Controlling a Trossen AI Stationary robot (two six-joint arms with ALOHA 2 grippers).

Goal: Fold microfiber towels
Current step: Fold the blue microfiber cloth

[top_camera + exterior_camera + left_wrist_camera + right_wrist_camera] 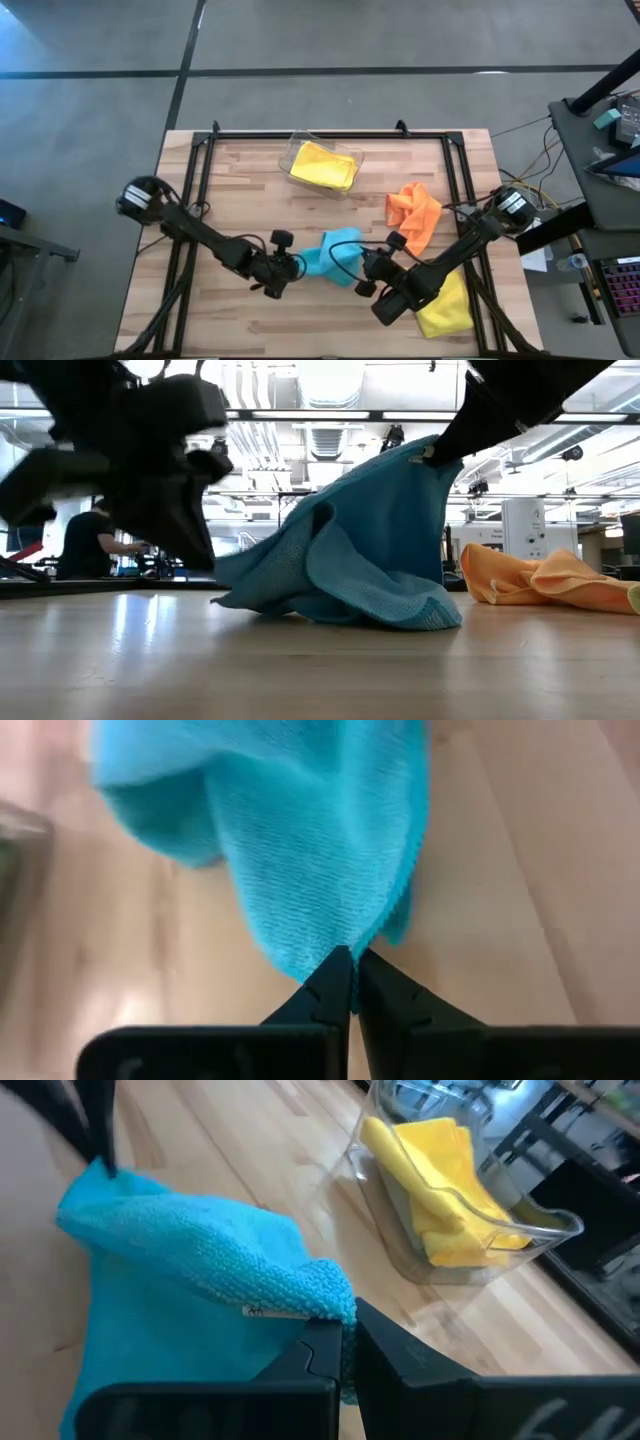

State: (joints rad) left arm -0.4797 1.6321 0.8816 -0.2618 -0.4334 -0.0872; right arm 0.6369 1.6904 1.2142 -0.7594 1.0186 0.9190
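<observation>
A light blue towel [335,250] lies bunched at the middle of the table between my two grippers. My left gripper [293,268] is shut on its left end and my right gripper [362,265] is shut on its right end. An orange towel [414,214] lies crumpled on the table to the right. A yellow towel [325,168] lies folded in a clear bin [296,142] at the far middle. Another yellow towel [448,308] lies near the right front edge, partly under my right arm. My left gripper [352,982] pinches a corner of the blue towel [340,942] between its two fingertips, slanting down from the table's left. That end sits low, close above the table [228,578]. My right gripper [345,1345] pinches a corner of the towel by its small label [318,1302] between its two fingers, coming from the right. This corner [428,452] is lifted high. The cloth hangs slack from it, and its lower folds [400,615] rest on the table.
The clear bin stands near the far edge of the table. A black frame rail [200,150] runs around the wooden top. Bare wood shows at the near left [190,310].
</observation>
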